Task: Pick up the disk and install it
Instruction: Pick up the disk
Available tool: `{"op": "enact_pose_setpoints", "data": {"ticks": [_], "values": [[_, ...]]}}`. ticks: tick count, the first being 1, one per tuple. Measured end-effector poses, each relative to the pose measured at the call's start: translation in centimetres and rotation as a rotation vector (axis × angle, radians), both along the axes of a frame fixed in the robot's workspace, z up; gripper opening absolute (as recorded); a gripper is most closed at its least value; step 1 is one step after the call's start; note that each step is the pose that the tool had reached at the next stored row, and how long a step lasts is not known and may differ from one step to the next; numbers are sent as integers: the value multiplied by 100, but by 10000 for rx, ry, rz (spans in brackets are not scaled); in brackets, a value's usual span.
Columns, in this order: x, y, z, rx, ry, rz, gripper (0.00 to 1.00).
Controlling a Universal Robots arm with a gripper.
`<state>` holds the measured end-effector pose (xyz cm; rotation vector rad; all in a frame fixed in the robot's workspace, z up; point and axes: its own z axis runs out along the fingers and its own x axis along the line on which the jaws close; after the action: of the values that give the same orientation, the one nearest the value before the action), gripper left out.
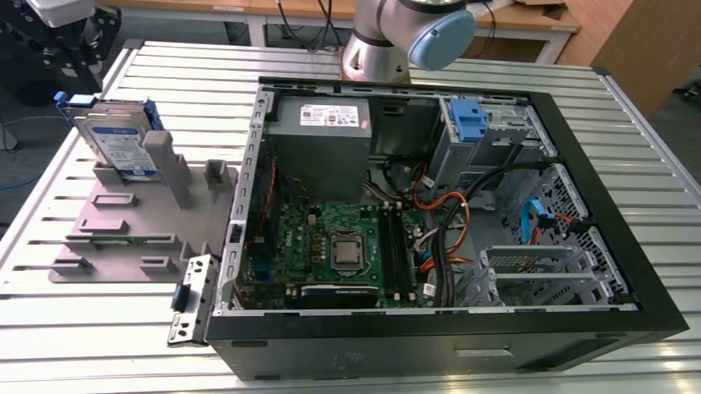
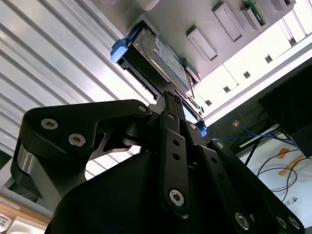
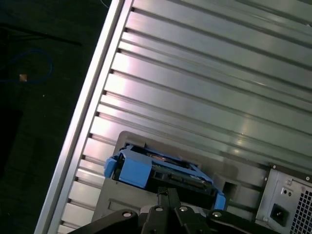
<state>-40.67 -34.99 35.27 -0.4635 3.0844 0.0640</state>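
1 disk (image 1: 116, 138) upright in 1 grey holder (image 1: 121, 240); 1 claw (image 3: 166, 191) nr it, tips together, empty

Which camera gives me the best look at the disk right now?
The exterior view: the disk stands upright in the grey holder, label and blue rails clear. The second wrist view shows the disk obliquely, one end cut off by the gripper; the first wrist view shows mainly its blue-railed edge.

Robotics lab by looks of it: ribbed aluminium worktop (image 1: 88, 345), robot arm (image 1: 400, 37) at edge, opened PC tower (image 1: 438, 361), grey parts fixture (image 1: 121, 238).
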Motion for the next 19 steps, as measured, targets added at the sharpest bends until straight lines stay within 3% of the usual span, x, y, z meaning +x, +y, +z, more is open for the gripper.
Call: {"op": "enact_pose_setpoints", "data": {"ticks": [13,19], "values": [[0,0,-2,0,0,1728,11],[0,0,-2,-1,0,1913,11]]}}
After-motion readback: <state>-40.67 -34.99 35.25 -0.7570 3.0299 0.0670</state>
